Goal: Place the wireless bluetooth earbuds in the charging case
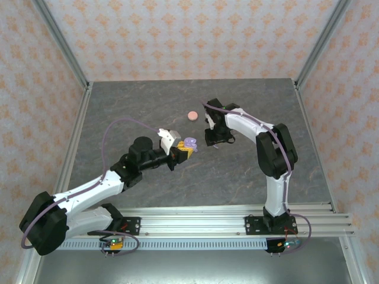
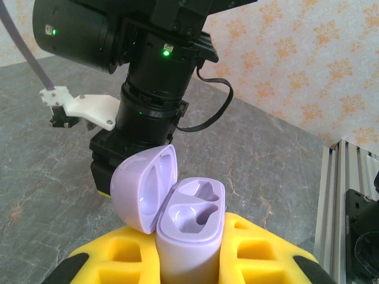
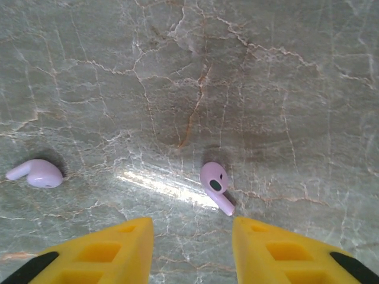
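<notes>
Lilac plastic, glossy and smooth, formed the charging case [image 2: 192, 222] that the left gripper [image 1: 185, 150] clamped upright between its yellow fingers [image 2: 260, 251], held above the grey marbled desk [image 1: 237, 177]. The case's lid [image 2: 145, 186] stood hinged back to the left, with two moulded wells showing in the base. The right gripper [image 3: 192, 236] hovered over the desk with its jaws apart, holding and touching nothing. Just ahead of the gap lay one lilac earbud [image 3: 214, 184], its dark opening facing up and its stem angled toward the right finger. A second lilac earbud [image 3: 37, 173] lay well off to the left. A salmon-pink round case [image 1: 192, 115] sat farther back on the desk.
</notes>
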You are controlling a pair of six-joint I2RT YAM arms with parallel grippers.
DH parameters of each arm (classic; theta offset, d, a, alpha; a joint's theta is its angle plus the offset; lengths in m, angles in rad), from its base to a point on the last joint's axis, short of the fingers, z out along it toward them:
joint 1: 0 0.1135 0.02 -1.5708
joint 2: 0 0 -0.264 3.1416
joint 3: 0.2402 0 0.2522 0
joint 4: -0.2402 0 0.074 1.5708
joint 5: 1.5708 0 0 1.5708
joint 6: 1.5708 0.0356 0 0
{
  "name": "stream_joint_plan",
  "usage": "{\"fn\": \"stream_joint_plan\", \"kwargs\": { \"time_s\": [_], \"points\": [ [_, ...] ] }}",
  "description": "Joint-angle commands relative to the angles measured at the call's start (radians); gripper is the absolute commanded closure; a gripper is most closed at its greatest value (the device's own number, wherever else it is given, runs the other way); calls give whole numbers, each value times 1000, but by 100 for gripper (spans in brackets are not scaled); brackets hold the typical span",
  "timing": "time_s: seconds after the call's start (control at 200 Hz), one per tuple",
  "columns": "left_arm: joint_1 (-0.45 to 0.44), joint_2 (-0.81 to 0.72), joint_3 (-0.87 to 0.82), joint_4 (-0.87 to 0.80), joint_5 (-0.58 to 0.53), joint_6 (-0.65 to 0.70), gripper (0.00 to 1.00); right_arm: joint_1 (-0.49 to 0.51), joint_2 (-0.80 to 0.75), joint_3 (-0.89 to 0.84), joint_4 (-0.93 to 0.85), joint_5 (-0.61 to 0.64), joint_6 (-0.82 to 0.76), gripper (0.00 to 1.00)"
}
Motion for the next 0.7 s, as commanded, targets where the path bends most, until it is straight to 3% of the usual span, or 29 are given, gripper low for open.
{"fn": "stream_joint_plan", "kwargs": {
  "time_s": [0.0, 0.696],
  "points": [
    [-5, -20, 26, 0, -14, -8, 92, -3, 26, 38, -43, -1, -66, 59],
    [-5, -20, 21, 9, -14, -17, 93, -3, 127, 109, -51, 58, -75, 66]
  ]
}}
